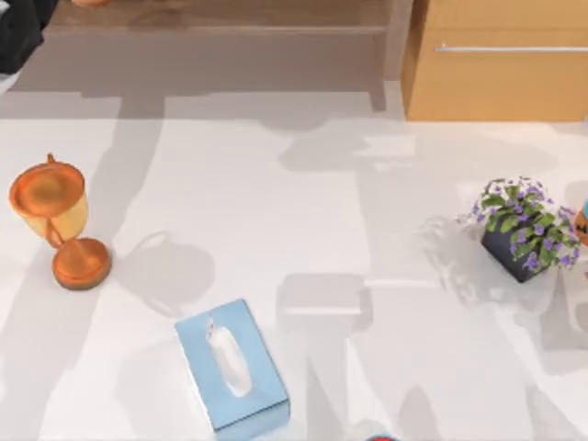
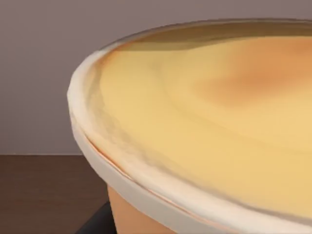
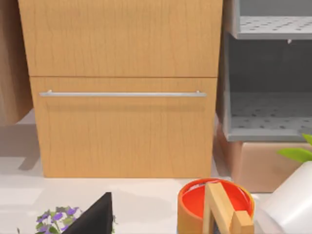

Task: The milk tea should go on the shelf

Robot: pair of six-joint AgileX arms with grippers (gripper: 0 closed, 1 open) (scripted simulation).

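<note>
My left arm [image 1: 16, 37] sits at the upper left of the top view, beside the shelf [image 1: 220, 18]. Its wrist camera is pressed close to the milk tea [image 2: 204, 126], above dark wood; whether the fingers are clamped or released, I cannot tell. Lower down, a tissue box [image 1: 231, 365] lies on the table [image 1: 367, 230].

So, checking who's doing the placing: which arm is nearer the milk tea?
Left. The left arm is at the shelf, the milk tea close up in its wrist view. The right arm is over by the cabinet and flowers.
</note>
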